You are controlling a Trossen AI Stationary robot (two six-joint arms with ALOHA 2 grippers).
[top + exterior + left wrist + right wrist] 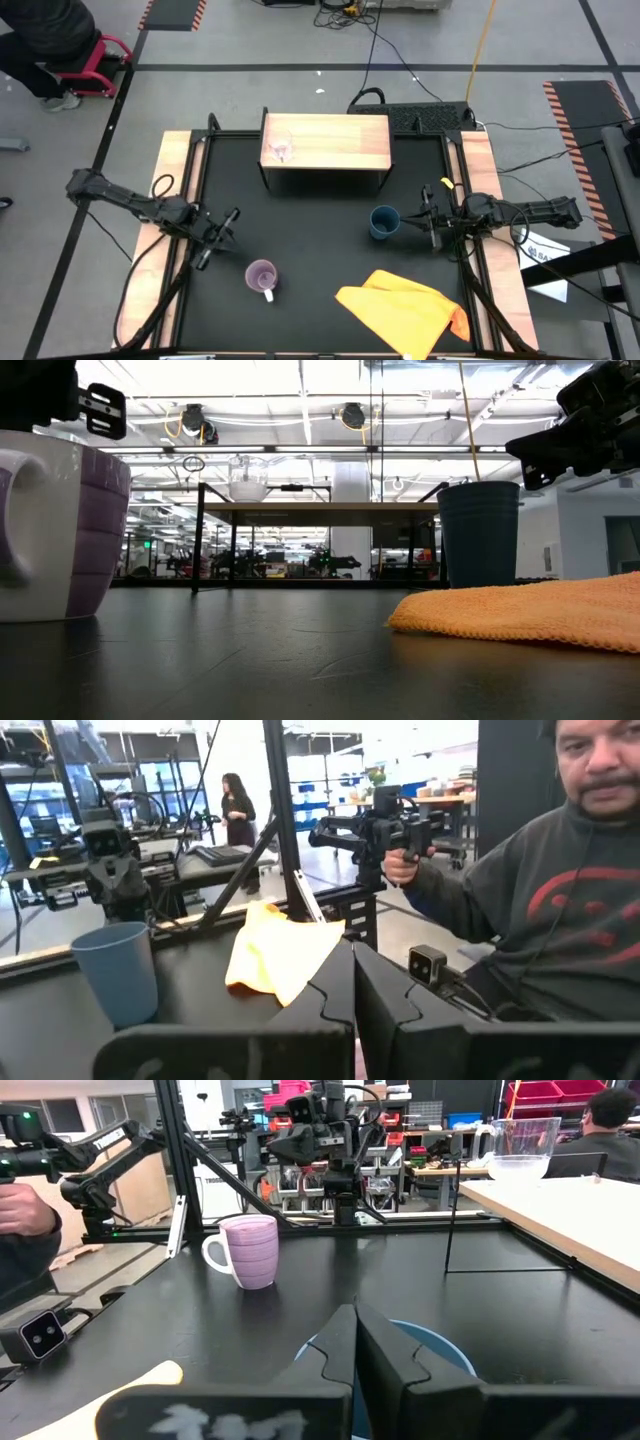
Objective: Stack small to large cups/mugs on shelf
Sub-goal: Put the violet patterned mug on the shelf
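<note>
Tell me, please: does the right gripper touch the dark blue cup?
Cannot tell. In the high view the shut right gripper sits right beside the dark blue cup, with no clear gap or contact visible there.

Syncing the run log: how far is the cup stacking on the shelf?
Done: the clear glass stands on the shelf, near its left end. In hand: nothing. The left gripper is shut and empty above the purple mug; the right gripper is shut and empty beside the blue cup. Left: both mug and cup are on the table, unstacked, near an orange cloth.
</note>
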